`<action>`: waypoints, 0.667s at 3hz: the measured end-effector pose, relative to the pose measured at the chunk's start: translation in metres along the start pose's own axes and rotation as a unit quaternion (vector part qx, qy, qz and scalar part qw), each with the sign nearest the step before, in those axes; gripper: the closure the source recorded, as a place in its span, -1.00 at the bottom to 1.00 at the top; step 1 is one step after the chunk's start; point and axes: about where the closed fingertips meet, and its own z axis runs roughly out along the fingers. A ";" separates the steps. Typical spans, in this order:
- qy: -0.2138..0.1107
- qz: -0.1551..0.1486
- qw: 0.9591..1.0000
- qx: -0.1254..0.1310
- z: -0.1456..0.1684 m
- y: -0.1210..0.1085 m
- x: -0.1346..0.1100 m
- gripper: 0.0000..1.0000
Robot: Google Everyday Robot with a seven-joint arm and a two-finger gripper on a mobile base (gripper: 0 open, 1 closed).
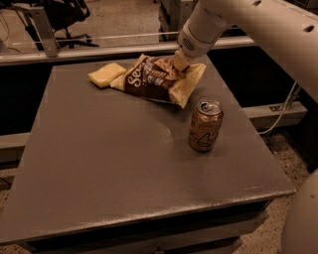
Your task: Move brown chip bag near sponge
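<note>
The brown chip bag (151, 79) lies at the far middle of the dark table (124, 163), tilted, with its right end raised off the surface and a shadow under it. My gripper (180, 61) comes down from the upper right and is opening at the bag's upper right edge. One pale yellow finger (181, 59) shows against the bag. The sponge (106, 74) lies flat just left of the bag, and the bag's pale left corner touches or almost touches it.
A brown-gold drink can (205, 125) stands upright on the right part of the table, in front of the bag. The table's right edge is close to the can. A rail and an office chair (64, 15) are behind the table.
</note>
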 end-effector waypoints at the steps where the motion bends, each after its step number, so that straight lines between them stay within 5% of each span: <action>1: -0.015 -0.010 1.000 -0.021 0.003 0.012 -0.011 -0.31; 2: -0.023 -0.011 0.999 -0.032 0.003 0.017 -0.014 -0.77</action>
